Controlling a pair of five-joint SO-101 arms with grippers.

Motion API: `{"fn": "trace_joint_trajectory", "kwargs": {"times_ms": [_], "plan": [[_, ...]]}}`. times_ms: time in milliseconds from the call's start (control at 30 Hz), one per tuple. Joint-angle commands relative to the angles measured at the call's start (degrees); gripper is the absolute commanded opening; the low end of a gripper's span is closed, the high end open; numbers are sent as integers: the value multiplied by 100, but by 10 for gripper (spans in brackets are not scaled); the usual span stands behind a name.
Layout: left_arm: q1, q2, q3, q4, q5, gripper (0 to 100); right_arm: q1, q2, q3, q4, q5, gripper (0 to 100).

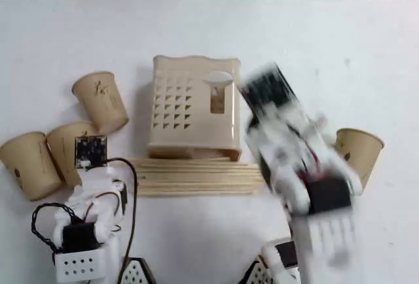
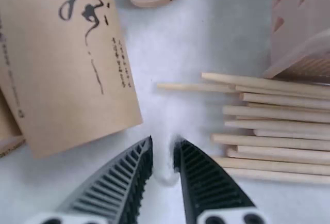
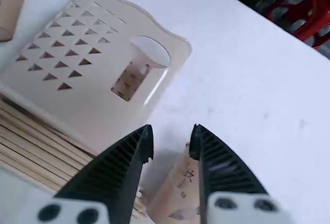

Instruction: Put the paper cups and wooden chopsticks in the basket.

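Left pincer (image 2: 164,154) hangs low over the counter (image 1: 340,42), jaws a crack apart and holding nothing, between a lying cup (image 2: 67,64) and the near ends of the chopsticks (image 2: 273,131). Right pincer (image 3: 171,140) is partly open and empty too, above one of the two cups (image 1: 359,150) that lie on the other side of the basket (image 1: 193,107). Three cups lie on their sides to the basket's left. The chopsticks lie in a flat row just in front of it, touching its wall or nearly so. The basket seems tipped, a perforated wall with the handle hole facing up; I cannot tell where its mouth faces.

I judge the cups very light and thin-walled: they should roll at a nudge and crush under a hard squeeze. I would take one at the rim, one jaw inside and one outside, where the rolled edge is stiffest, and close gently.

I judge the chopsticks light, stiff and smooth. Lying flat and packed, they offer little to bite, and a bundle may slip or fan out. I would pinch a few across their length near the middle, so they hang level.
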Motion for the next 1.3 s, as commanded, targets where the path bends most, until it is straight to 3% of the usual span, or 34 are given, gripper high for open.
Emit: {"fn": "trace_joint_trajectory", "kwargs": {"times_ms": [0,267,467,700,1267], "plan": [[-40,-22,-9,18,53,89,-207,1877,-1512,-48,-448,135],[-40,-22,-9,18,53,89,-198,4567,-3270,-57,-703,244],[-40,-22,-9,18,53,89,-110,5745,-3833,-101,-703,226],[-40,-22,-9,18,53,89,-4,6501,-4158,-479,-703,159],[-40,-22,-9,18,53,89,198,7512,-4158,-796,-659,105]]}}
